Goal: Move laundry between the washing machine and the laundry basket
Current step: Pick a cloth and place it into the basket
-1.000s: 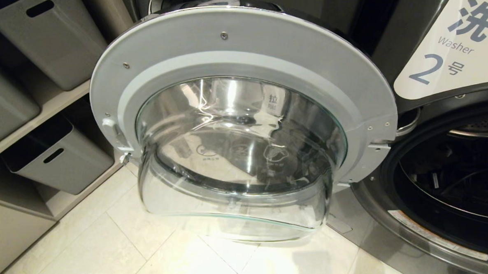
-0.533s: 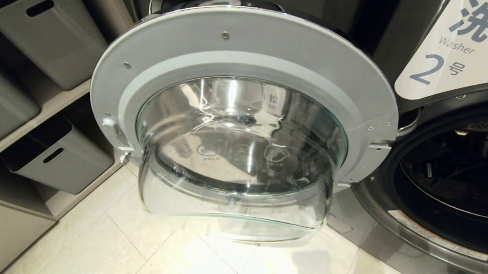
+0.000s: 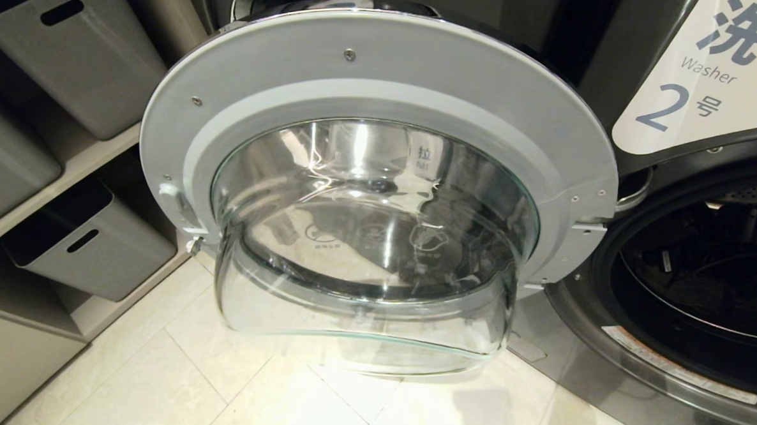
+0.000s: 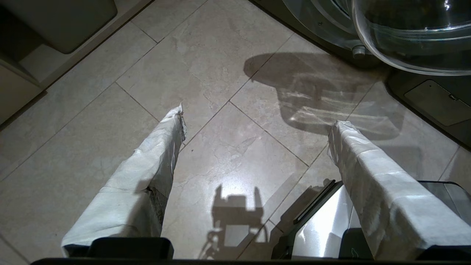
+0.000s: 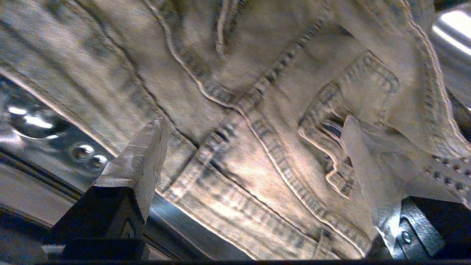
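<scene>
The washing machine (image 3: 679, 365) stands at the right with its round glass door (image 3: 372, 78) swung wide open. Its dark drum opening (image 3: 707, 275) shows only dim shapes in the head view. Inside the drum lies the laundry, a pale denim garment (image 5: 257, 55) with seams and a pocket. My right gripper (image 5: 254, 127) is open just above it, one taped finger (image 5: 143, 158) near the hem and the other by the pocket. My left gripper (image 4: 255, 121) hangs open over the tiled floor (image 4: 220, 73), holding nothing. The laundry basket is out of view.
Grey storage bins (image 3: 86, 244) sit on shelves at the left. The open door juts out over the floor between the shelves and the drum. A silver part of the robot's base (image 4: 323, 228) lies under the left gripper.
The dim shapes inside the drum opening have shifted a little. The door, shelves and floor look the same.
</scene>
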Robot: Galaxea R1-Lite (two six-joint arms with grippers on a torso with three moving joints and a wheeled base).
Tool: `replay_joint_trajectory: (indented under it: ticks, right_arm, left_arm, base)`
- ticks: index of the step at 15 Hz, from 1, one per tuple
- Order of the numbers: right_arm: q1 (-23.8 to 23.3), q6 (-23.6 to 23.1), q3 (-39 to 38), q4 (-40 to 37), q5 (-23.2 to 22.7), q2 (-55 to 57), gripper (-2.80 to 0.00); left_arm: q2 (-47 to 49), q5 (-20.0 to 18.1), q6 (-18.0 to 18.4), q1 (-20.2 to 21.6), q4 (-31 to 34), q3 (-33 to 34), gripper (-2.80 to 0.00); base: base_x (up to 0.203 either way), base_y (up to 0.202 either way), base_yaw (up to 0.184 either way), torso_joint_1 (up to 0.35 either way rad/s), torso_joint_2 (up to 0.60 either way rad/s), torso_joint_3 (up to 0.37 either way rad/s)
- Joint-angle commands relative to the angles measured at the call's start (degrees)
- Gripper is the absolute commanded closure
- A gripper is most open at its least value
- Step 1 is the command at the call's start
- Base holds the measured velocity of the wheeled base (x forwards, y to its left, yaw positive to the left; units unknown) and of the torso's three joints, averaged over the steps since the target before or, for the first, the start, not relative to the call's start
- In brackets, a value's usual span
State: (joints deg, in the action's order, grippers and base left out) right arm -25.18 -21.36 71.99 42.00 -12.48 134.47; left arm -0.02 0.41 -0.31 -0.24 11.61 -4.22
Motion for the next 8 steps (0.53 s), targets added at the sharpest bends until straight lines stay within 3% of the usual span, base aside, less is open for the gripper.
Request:
replay_joint_trajectory:
  ticks: [1, 8]
  right_arm:
    - [-0.2, -0.1, 0.1, 0.3, 0.0, 0.1, -2.80]
    - [-4.0, -1.8, 0.5, -0.2, 1.4, 2.9, -2.80]
  left_arm:
    - [-0.1, 0.0, 0.0, 0.0, 0.1, 0.0, -2.80]
    - [-0.1, 0.0, 0.0, 0.0, 0.1, 0.0, -2.80]
  base:
    - [0.000, 0.000, 0.000, 0.000, 0.00, 0.000]
    - [0.000, 0.000, 0.000, 0.000, 0.00, 0.000]
